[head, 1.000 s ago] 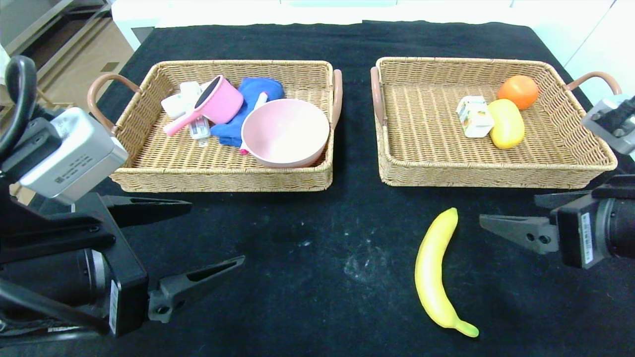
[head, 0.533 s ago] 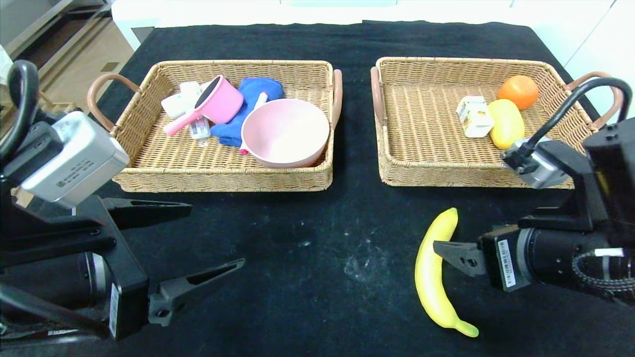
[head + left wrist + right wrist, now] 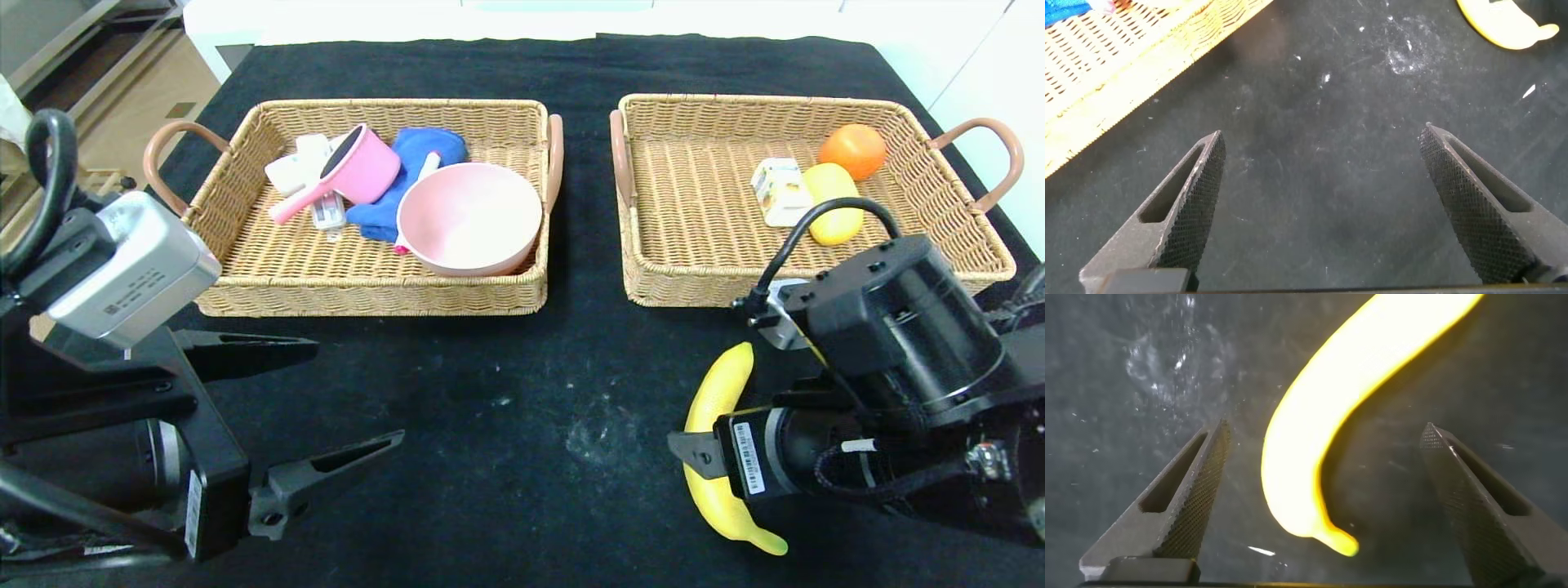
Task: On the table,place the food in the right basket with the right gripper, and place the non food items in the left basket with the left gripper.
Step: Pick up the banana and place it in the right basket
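A yellow banana (image 3: 718, 384) lies on the black table in front of the right basket (image 3: 694, 286). My right gripper (image 3: 694, 453) is open and low over the banana's stem half. In the right wrist view the banana (image 3: 1315, 433) lies between the two spread fingers (image 3: 1184, 498), touching neither. My left gripper (image 3: 357, 392) is open and empty at the front left, over bare table in its wrist view (image 3: 1323, 139). The left basket (image 3: 367, 298) holds a pink bowl (image 3: 469, 216), a pink pot (image 3: 359, 167), a blue cloth (image 3: 416, 151) and white items (image 3: 298, 163).
The right basket holds an orange (image 3: 853, 151), a yellow fruit (image 3: 833, 192) and a white carton (image 3: 780, 192). Both baskets have side handles. The left wrist view shows the left basket's edge (image 3: 1127, 73) and the banana's tip (image 3: 1503, 20).
My right arm has come in from the right edge and moved left and down, so its open gripper now straddles the banana. The left arm has barely moved.
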